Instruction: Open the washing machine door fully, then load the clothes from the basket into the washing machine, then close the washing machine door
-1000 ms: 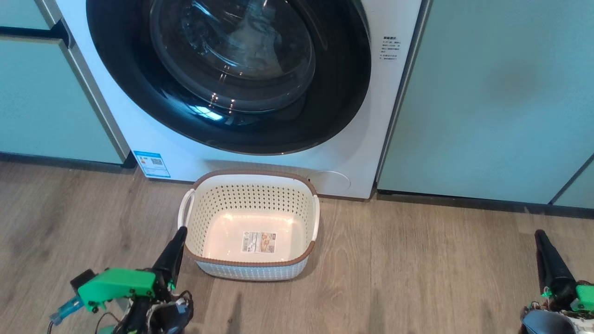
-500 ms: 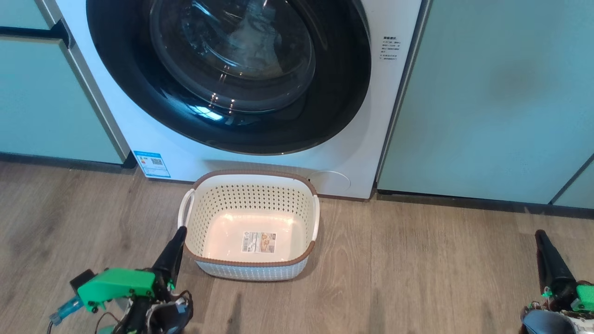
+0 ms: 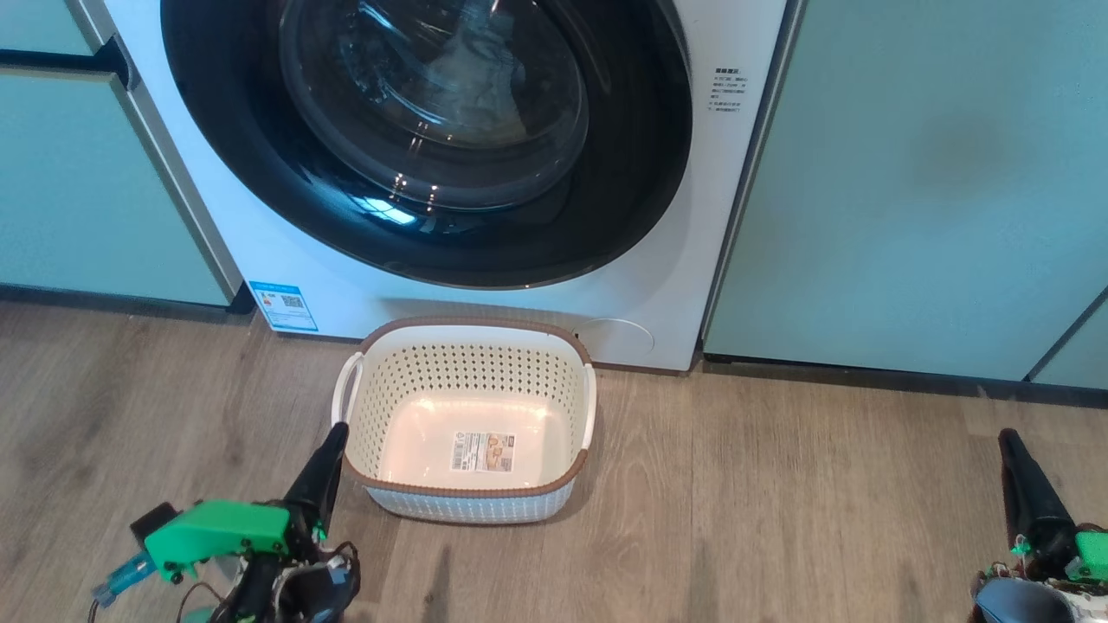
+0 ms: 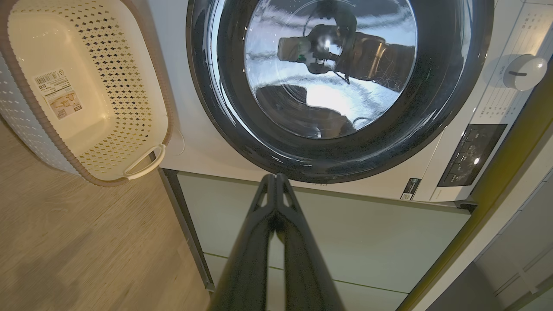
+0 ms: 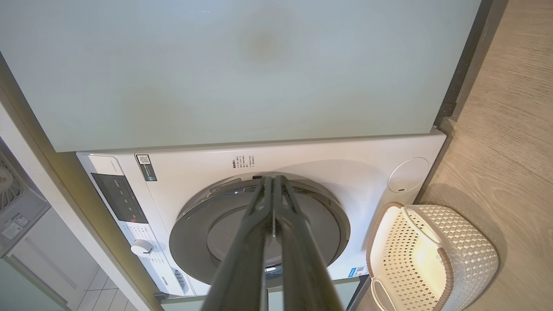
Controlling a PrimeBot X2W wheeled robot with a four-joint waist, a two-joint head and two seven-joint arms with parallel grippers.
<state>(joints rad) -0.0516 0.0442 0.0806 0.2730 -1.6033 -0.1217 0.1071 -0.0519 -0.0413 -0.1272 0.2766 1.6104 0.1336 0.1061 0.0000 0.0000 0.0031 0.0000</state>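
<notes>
Door shut, basket empty: the job looks finished

Head view: the washing machine door (image 3: pixel 415 247) sits closed against the washing machine (image 3: pixel 666 260). The basket (image 3: pixel 472 327) stands on the floor just in front of the machine, bare down to its label. A pale shape (image 3: pixel 480 82) behind the glass may be the clothes, but reflections leave that unsure. The left gripper (image 3: pixel 338 430) hangs in front of the machine beside the basket's near corner, fingers pressed together on nothing. The right gripper (image 3: pixel 1006 437), off to the machine's right, is likewise closed and empty.

Left wrist view: joined fingers point toward the door's black rim, and the basket shows no cloth.

Right wrist view: joined fingers point at the closed door.

Judgement: all three steps appear done. The next move calls only for confirming the latch.
</notes>
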